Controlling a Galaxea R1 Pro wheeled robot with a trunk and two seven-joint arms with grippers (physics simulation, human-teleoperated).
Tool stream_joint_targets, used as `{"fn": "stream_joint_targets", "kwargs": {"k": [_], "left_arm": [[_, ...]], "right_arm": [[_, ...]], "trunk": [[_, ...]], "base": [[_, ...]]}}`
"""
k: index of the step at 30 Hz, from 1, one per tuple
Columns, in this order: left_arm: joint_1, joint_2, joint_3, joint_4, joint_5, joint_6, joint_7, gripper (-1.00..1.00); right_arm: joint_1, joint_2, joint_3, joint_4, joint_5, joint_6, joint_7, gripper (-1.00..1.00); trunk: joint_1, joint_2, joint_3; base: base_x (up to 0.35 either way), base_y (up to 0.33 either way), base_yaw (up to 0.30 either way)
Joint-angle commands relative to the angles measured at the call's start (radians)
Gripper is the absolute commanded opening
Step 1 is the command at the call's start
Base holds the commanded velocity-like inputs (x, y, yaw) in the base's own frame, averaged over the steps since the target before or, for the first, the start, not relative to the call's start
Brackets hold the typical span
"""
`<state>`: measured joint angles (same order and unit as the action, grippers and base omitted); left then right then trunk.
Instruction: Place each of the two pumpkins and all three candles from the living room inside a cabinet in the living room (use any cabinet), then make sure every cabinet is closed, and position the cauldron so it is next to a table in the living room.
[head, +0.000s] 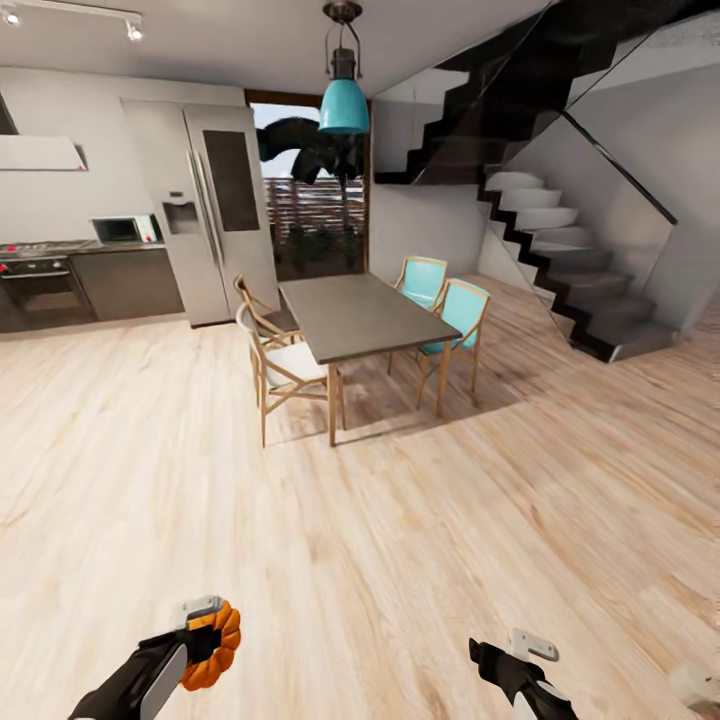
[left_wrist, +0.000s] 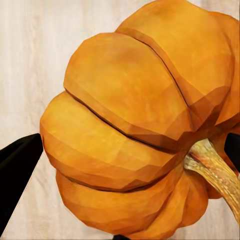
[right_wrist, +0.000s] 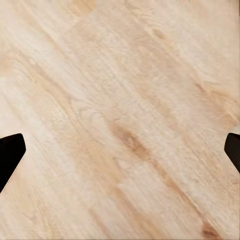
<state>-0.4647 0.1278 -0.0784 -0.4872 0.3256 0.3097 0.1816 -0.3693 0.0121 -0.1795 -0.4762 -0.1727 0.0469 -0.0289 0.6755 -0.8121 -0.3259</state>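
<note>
The left gripper (head: 205, 635), at 7 o'clock in the head view, is clenched on an orange pumpkin (head: 213, 648) and holds it above the wooden floor (head: 400, 540). The right gripper (head: 492, 652), at 5 o'clock, is released, its fingertips (right_wrist: 10, 152) far apart over bare floor. At 12 o'clock stands a grey table (head: 350, 315) with chairs (head: 452, 335).

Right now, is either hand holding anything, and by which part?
The left hand holds a pumpkin, gripped across its ribbed sides, with the stem left free. The right hand is open and holds nothing, over the wood floor.
</note>
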Motion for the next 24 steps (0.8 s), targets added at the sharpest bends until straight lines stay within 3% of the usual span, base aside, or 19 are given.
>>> {"fn": "stream_joint_targets", "kwargs": {"k": [1,10,17,24], "left_arm": [[0.000,0.001,-0.009,-0.001,0.012,-0.027,0.009,-1.00],[0.000,-0.001,-0.008,0.007,0.011,-0.089,0.009,-1.00],[0.000,-0.005,-0.040,0.128,0.000,-0.267,0.009,-1.00],[0.000,-0.006,-0.042,0.154,-0.001,-0.310,0.009,-1.00]], "right_arm": [[0.000,0.001,-0.001,-0.002,-0.010,0.005,-0.004,1.00],[0.000,0.000,-0.002,-0.002,-0.016,0.004,-0.010,1.00],[0.000,0.000,-0.002,-0.001,-0.020,0.004,-0.006,1.00],[0.000,0.000,-0.002,-0.001,-0.019,0.002,-0.006,1.00]], "trunk": [[0.001,-0.001,-0.002],[0.001,-0.001,-0.004],[0.001,-0.001,-0.005],[0.001,-0.001,-0.005]], "base": [[0.277,0.222,-0.272],[0.272,0.230,-0.205],[0.266,0.237,-0.106],[0.278,0.225,-0.265]]}}
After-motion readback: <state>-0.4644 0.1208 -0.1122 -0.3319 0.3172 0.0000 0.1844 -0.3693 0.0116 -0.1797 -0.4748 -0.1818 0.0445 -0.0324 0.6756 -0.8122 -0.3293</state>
